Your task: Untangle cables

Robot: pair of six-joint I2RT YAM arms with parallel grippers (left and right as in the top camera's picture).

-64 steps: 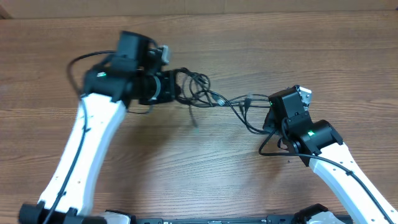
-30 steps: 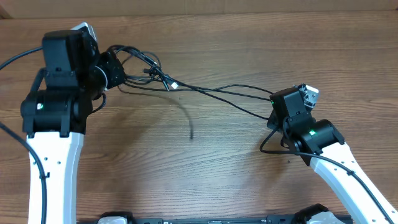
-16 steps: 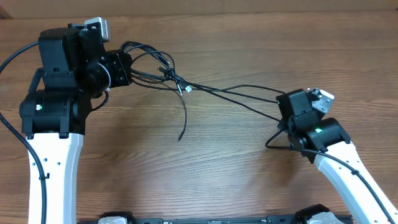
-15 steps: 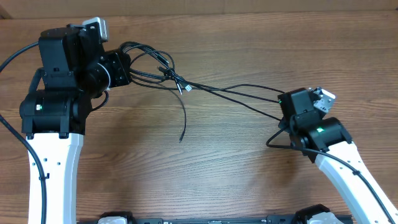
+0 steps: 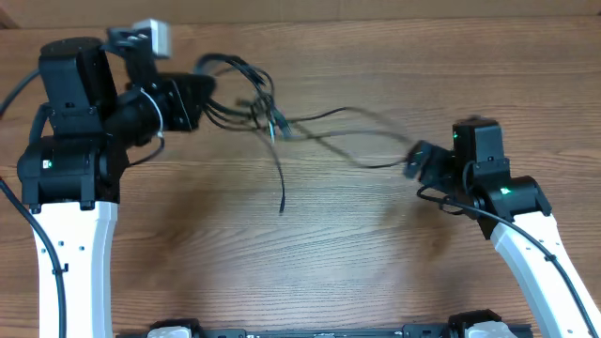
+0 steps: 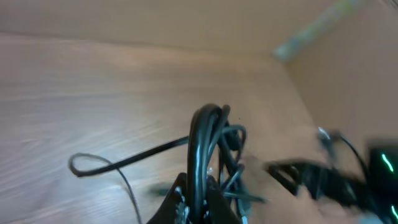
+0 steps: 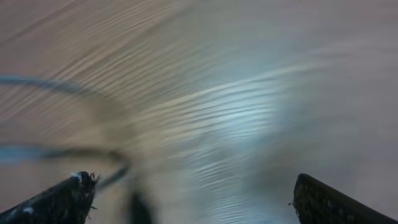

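The cables (image 5: 255,99) are a knot of thin black cords at the upper left, held up off the wooden table. My left gripper (image 5: 205,99) is shut on the bundle; in the left wrist view the cables (image 6: 202,140) rise in a loop from between the fingers of the left gripper (image 6: 198,202). Blurred strands trail right toward my right gripper (image 5: 419,161), and one loose end (image 5: 282,192) hangs down. In the right wrist view the right gripper (image 7: 196,199) stands wide open with nothing between its fingers; a blurred cable (image 7: 62,152) passes by its left finger.
The wooden table (image 5: 338,263) runs under both arms. A brown wall (image 5: 376,9) lines its far edge. Thicker black wires (image 5: 441,202) belonging to the right arm loop beside its wrist.
My right gripper has opened wide and let go of the cables. The stretched strands have gone slack and are swinging toward the left gripper, which stays shut.
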